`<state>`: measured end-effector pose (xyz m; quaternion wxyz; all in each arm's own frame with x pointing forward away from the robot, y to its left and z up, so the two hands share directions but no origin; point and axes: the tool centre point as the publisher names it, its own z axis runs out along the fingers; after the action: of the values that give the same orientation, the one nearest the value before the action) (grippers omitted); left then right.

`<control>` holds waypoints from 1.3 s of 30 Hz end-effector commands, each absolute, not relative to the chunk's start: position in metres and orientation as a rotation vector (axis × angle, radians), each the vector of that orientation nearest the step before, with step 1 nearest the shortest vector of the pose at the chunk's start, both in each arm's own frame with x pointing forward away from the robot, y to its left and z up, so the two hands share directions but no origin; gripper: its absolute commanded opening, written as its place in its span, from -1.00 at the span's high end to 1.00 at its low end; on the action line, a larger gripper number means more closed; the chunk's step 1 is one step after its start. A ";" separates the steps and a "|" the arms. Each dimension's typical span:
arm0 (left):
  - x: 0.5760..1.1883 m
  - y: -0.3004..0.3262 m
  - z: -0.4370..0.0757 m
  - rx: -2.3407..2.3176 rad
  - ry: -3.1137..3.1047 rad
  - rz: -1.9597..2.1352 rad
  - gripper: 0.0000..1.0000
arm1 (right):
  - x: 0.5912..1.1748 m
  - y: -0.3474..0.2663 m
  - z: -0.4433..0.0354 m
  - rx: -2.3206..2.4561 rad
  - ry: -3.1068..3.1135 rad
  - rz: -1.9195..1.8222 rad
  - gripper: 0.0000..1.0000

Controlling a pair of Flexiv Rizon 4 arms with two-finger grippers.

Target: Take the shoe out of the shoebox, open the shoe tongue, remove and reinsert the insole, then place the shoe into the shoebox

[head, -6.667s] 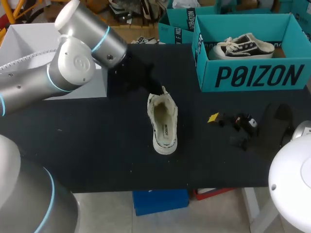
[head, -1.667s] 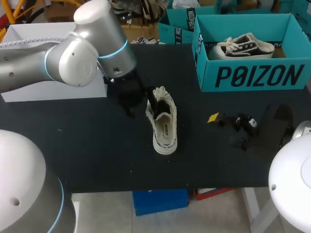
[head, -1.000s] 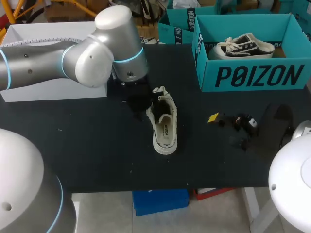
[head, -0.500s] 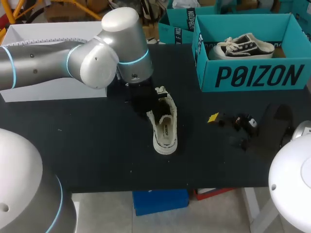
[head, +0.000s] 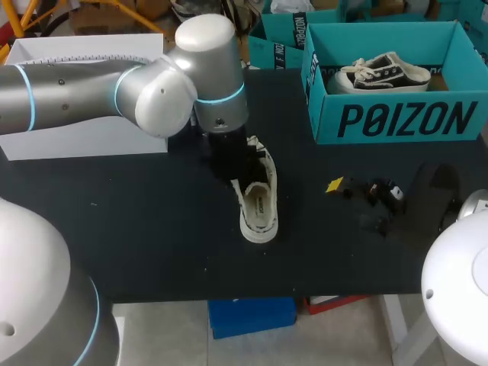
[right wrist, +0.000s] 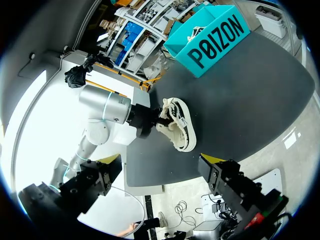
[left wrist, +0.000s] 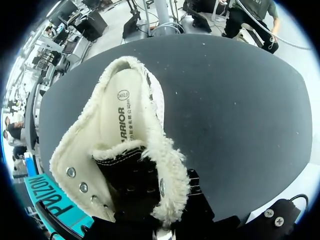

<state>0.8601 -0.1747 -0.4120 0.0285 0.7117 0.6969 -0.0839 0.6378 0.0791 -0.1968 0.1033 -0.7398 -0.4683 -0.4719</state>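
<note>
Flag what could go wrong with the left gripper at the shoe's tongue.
The shoe lies free on the table, with the right gripper off to its side and open, so a pull on the tongue by the left gripper could drag or tip it. The fleece lining crowds the tongue and might get caught instead.

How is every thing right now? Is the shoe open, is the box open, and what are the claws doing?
Shoe: out of the box, on the table, sole down, mouth wide open.
Tongue: lying down, right at the left claw.
Insole: flat inside the shoe.
Shoebox: open, no lid on it.
Other shoe: lying in the shoebox.
Right claw: open, holding nothing.
</note>
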 end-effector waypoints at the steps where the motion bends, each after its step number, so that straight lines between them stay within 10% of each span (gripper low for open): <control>1: 0.862 -0.172 -0.403 2.170 2.135 -0.285 1.00 | 0.637 0.074 -0.199 -2.087 -1.417 -1.259 -1.00; 39: 0.907 -0.092 -0.200 1.688 2.322 -0.251 1.00 | 0.637 0.074 -0.199 -2.087 -1.417 -1.259 -1.00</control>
<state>0.9163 -0.1215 -0.2232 0.0992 0.6047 0.7864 -0.0780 0.6378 0.0791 -0.1968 0.1033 -0.7398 -0.4683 -0.4719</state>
